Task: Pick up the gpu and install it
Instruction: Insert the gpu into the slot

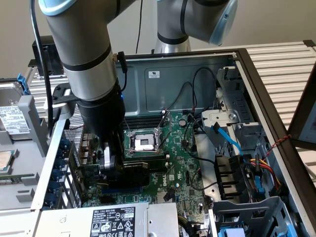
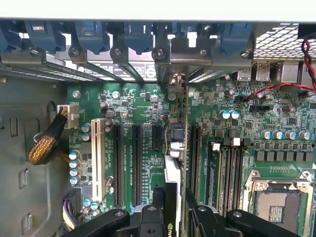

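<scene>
1. Holding the gpu (image 2: 174, 173), a small card with a black shroud on a green circuit board and a metal bracket at one end, the black two-fingered gripper (image 2: 171, 213) is clamped on the card's upper edge, its jaws narrowed around it.
2. In the wrist view the card stands edge-on over the green motherboard (image 2: 143, 106), between two long black expansion slots (image 2: 137, 163), with its bracket end toward the row of blue slot latches (image 2: 138, 37) at the rear of the grey metal computer case (image 1: 197, 79).
3. Whether the card's edge connector is seated, or merely sits above the slot, cannot be told.
4. Risk: if the card is slightly off the slot line, pressing down could jam the connector against the slot wall and stress the board.
5. Risk: the bracket may catch on the rear frame by the latches and tilt the card.
6. Risk: the grip is narrow and high, so the card could pivot between the jaws under load.
7. In the exterior view the gripper is low inside the case beside the silver square processor socket (image 1: 144, 142); a sideways drift could strike nearby components.
</scene>
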You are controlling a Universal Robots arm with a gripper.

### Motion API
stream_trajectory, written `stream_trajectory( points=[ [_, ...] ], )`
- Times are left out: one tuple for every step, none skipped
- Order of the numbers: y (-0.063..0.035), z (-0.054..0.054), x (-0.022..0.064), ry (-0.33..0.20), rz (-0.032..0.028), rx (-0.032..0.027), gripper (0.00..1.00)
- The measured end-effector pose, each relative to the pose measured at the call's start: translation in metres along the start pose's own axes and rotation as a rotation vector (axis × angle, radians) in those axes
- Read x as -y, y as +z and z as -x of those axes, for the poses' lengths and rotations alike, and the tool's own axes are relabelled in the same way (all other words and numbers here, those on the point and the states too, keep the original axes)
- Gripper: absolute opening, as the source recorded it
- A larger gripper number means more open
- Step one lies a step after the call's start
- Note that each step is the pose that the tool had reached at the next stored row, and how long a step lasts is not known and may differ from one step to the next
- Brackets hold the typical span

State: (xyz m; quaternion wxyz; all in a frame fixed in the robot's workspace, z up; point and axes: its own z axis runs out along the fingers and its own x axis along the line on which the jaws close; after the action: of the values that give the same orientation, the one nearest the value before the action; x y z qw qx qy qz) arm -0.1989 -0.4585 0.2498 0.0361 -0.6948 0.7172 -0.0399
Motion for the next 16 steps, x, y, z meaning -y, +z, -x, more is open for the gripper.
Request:
stream_trajectory(
  points=[
    [0.0,0.0,0.0,0.0,0.0,0.0,0.27],
    [0.0001,0.0,0.0,0.0,0.0,0.0,0.27],
    [0.0001,0.0,-0.0001,0.0,0.0,0.0,0.27],
    [0.0001,0.0,-0.0001,0.0,0.0,0.0,0.27],
    [0.0001,0.0,0.0,0.0,0.0,0.0,0.27],
    [0.0002,0.0,-0.0001,0.0,0.0,0.0,0.27],
    [0.0003,0.0,-0.0001,0.0,0.0,0.0,0.27],
    [0.0003,0.0,-0.0001,0.0,0.0,0.0,0.27],
    [0.0005,0.0,-0.0001,0.0,-0.0001,0.0,0.27],
    [0.0005,0.0,-0.0001,0.0,0.0,0.0,0.27],
    [0.0006,0.0,-0.0001,0.0,0.0,0.0,0.27],
    [0.0007,0.0,-0.0001,0.0,0.0,0.0,0.27],
    [0.0008,0.0,-0.0001,0.0,0.0,0.0,0.27],
    [0.0009,0.0,-0.0001,0.0,0.0,0.0,0.27],
    [0.001,0.0,-0.0002,0.0,0.0,0.0,0.27],
    [0.0012,0.0,-0.0002,0.0,0.0,0.0,0.27]
  ],
)
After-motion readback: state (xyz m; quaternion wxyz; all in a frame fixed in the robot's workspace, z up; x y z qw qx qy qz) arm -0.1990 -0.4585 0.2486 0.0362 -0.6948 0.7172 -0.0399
